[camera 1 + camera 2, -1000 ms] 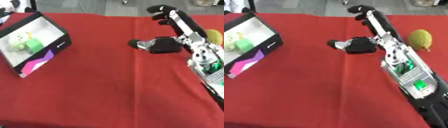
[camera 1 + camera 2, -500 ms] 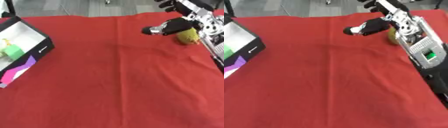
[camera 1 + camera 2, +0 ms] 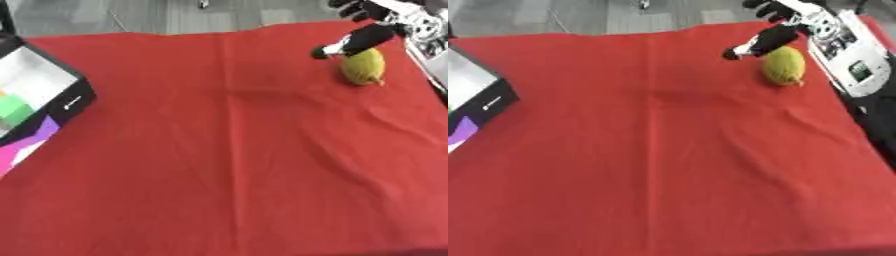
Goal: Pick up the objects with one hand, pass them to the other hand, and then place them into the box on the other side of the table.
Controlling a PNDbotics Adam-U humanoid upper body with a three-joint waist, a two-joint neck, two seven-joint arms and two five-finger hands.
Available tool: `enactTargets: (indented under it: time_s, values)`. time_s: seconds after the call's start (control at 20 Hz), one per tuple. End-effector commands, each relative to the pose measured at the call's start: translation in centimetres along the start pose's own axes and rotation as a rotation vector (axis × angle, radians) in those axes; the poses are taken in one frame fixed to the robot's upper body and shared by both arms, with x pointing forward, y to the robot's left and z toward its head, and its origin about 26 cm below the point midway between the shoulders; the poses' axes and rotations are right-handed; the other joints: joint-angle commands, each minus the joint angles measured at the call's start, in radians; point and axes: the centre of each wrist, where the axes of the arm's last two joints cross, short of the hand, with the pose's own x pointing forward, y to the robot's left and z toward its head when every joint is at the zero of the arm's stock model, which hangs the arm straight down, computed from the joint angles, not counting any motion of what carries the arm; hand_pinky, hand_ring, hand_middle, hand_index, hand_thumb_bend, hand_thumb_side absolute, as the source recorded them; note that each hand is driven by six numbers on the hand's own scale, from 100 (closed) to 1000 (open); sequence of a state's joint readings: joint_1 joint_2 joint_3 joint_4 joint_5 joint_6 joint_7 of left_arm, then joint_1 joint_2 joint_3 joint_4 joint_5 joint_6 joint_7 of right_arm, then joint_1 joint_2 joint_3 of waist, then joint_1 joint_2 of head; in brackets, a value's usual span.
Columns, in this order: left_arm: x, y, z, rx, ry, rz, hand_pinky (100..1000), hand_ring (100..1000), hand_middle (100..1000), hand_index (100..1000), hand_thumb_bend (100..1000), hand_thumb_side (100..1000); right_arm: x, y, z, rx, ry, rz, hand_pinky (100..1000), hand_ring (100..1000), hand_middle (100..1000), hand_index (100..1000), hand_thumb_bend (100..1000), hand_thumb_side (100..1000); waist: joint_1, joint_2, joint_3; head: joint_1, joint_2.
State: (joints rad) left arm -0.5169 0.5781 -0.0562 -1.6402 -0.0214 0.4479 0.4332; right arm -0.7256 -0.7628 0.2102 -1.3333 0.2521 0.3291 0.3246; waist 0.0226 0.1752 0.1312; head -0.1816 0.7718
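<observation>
Yellow-green fruit, just one, lies beside the open right robot hand.

Even, diffuse overhead lighting, moderately bright, with no hard highlights on the red tablecloth. Shadows are soft: a faint dark patch lies under the yellow-green fruit, and shallow creases in the cloth show as slightly darker lines. Both views are soft throughout, with motion blur smearing the right hand and the fruit's outline. The white inside of the box at the left edge is nearly washed out.
</observation>
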Motion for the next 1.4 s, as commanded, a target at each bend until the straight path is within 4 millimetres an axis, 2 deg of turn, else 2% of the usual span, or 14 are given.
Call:
enactTargets:
  time_s: [0.05, 0.3, 0.5, 1.1, 1.3, 1.35, 1.4]
  values:
    - [1.1, 0.7, -0.2, 0.017, -0.039, 0.019, 680, 651, 745, 763, 775, 631, -2.5, -2.6, -0.2, -0.007, 0.085, 0.027, 900, 887, 893, 859, 636, 208, -0.006, -0.010, 0.003, -0.019, -0.002]
    - [1.1, 0.7, -0.1, 0.016, -0.039, 0.026, 680, 652, 744, 762, 773, 629, -5.6, -3.4, -0.9, 0.000, 0.207, 0.025, 902, 892, 893, 858, 614, 215, 0.000, -0.002, 0.007, -0.028, -0.002]
    - [1.2, 0.7, -0.1, 0.014, -0.038, 0.027, 680, 652, 743, 760, 768, 623, -7.7, -2.8, -1.3, -0.025, 0.298, 0.005, 897, 890, 887, 858, 634, 232, 0.002, 0.003, 0.009, -0.028, -0.002]
    - [1.1, 0.6, 0.0, 0.015, -0.030, 0.030, 679, 652, 742, 756, 760, 617, -10.0, -1.2, -1.5, -0.076, 0.472, 0.064, 894, 879, 861, 853, 654, 250, 0.009, 0.012, 0.012, -0.027, -0.002]
    - [1.2, 0.5, 0.0, 0.011, -0.029, 0.033, 679, 652, 740, 751, 758, 616, -10.2, -0.3, -1.7, -0.070, 0.484, 0.043, 886, 837, 772, 783, 623, 192, 0.011, 0.012, 0.013, -0.026, -0.002]
    - [1.2, 0.5, 0.0, 0.011, -0.030, 0.033, 679, 652, 740, 750, 757, 616, -10.2, -0.2, -1.7, -0.071, 0.485, 0.032, 881, 812, 737, 751, 600, 142, 0.012, 0.012, 0.013, -0.027, -0.002]
    - [1.2, 0.5, -0.1, 0.012, -0.031, 0.033, 679, 652, 739, 749, 757, 616, -10.2, 0.0, -1.8, -0.078, 0.486, 0.021, 876, 787, 695, 724, 519, 116, 0.012, 0.012, 0.013, -0.027, -0.002]
